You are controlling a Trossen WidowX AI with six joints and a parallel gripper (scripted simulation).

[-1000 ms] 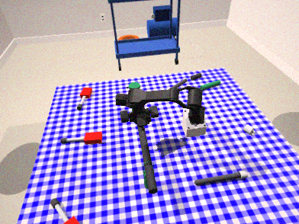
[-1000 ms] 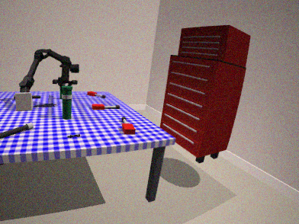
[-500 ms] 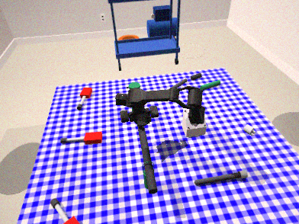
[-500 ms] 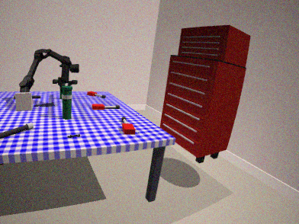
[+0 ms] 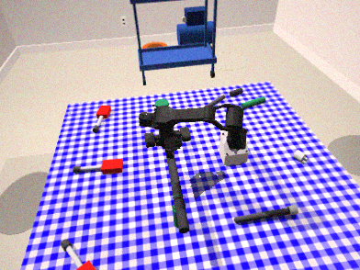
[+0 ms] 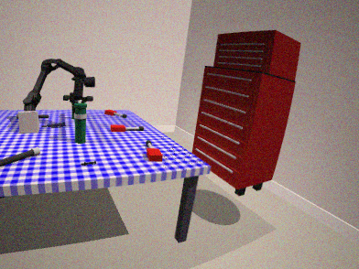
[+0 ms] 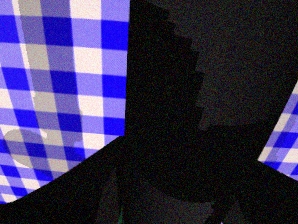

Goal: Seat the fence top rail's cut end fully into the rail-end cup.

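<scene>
The dark rail [image 5: 175, 181] runs from below my gripper towards the near side of the table in the top view, passing over the green smaller post [image 5: 174, 215], most of which it hides. The green big post [image 5: 162, 102] [image 6: 81, 132] stands upright, with a pale band [image 6: 80, 116] around it just below its cap. My gripper [image 5: 170, 148] [image 6: 73, 110] points down beside the big post, shut on the rail near its cut end. The rail-end cup and cut end are hidden behind the gripper and post. The wrist view is mostly black, so how far the end is seated cannot be told.
A pale box [image 5: 235, 156] [image 6: 28, 123] stands by the arm's base. A loose dark tube [image 5: 262, 216] with a grey end, a green tube [image 5: 253, 103] and a small white fitting [image 5: 300, 156] lie around. Red-handled tools [image 5: 112, 166] [image 6: 118, 128] lie to one side.
</scene>
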